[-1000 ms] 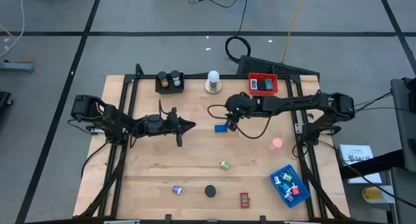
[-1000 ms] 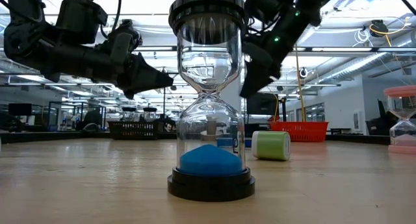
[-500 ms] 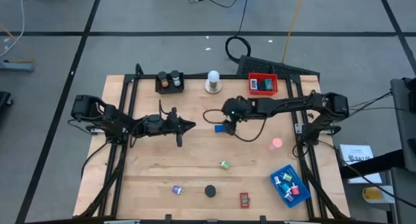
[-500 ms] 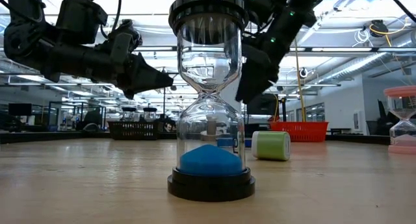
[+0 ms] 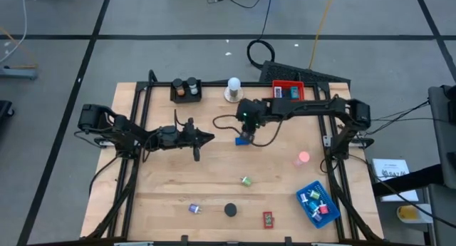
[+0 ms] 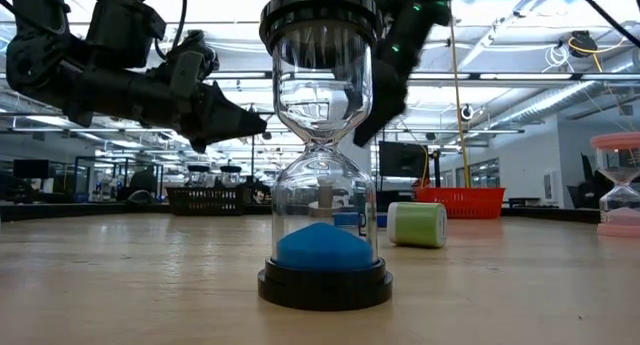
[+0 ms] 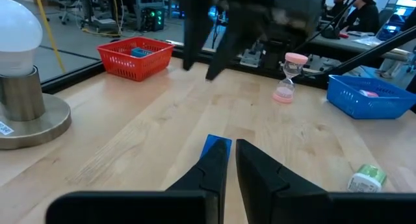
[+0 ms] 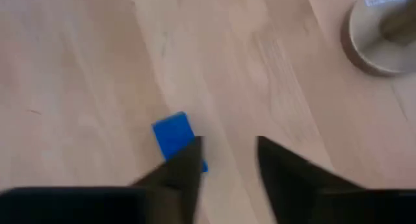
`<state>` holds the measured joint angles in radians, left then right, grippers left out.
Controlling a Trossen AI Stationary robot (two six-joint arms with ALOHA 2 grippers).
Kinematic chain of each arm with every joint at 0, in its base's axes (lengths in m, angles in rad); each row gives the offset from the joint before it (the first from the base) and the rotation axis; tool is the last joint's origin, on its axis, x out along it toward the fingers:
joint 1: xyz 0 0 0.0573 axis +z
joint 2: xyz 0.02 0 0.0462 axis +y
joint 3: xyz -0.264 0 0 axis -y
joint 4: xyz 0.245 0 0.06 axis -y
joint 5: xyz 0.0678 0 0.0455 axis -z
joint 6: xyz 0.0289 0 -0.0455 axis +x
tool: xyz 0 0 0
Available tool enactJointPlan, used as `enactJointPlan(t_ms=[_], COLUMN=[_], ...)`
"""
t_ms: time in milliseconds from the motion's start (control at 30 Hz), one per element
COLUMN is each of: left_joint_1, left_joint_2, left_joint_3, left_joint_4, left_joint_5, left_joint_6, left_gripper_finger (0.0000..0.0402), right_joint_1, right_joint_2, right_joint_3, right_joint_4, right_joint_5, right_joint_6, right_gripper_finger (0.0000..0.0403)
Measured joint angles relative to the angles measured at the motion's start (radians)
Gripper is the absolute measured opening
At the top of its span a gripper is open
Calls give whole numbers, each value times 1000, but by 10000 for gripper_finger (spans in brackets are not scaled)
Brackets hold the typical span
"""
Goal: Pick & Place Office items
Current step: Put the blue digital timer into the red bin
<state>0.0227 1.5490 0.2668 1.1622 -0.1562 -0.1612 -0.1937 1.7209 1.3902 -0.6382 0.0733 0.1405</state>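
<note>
You see the light wooden table (image 5: 178, 182) with both dark arms over its middle. The right gripper (image 8: 226, 160) hangs above the flat blue rectangle (image 8: 177, 137), its jaws apart with a clear gap and holding nothing; the blue piece lies on the wood just beside one fingertip. The left gripper (image 7: 227, 160) waits left of centre, its jaws nearly closed and empty. The blue plastic tray (image 5: 318, 202) stands at the right front corner, the small red basket (image 5: 288, 93) at the back.
</note>
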Motion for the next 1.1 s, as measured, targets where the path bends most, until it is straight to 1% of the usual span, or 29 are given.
enactJointPlan(t_ms=[100,133,167,200,300,367,700,933,1100], left_joint_1=[0,0,0,0,0,0,0,0,0], left_joint_2=[0,0,0,0,0,0,0,0,0], left_joint_3=[0,0,0,0,0,0,0,0,0], left_joint_4=[2,1,1,2,1,3,7,8,10], left_joint_5=[0,0,0,0,0,0,0,0,0], left_joint_6=[0,0,0,0,0,0,0,0,0], left_gripper_finger=[42,42,42,42,42,42,42,42,42], right_joint_1=[-12,-16,-17,-17,-23,-21,-20,-20,-13], right_joint_2=[39,48,62,78,112,124,142,161,160], right_joint_3=[86,102,116,127,143,142,142,141,141], right_joint_4=[-90,-134,-181,-207,-256,-301,-253,-279,-259], right_joint_5=[-27,-25,-25,-30,-57,-55,-50,-49,-52], right_joint_6=[-24,-39,-54,-56,-59,-69,-105,-125,-154], right_gripper_finger=[44,23,13,13,35,50,120,180,227])
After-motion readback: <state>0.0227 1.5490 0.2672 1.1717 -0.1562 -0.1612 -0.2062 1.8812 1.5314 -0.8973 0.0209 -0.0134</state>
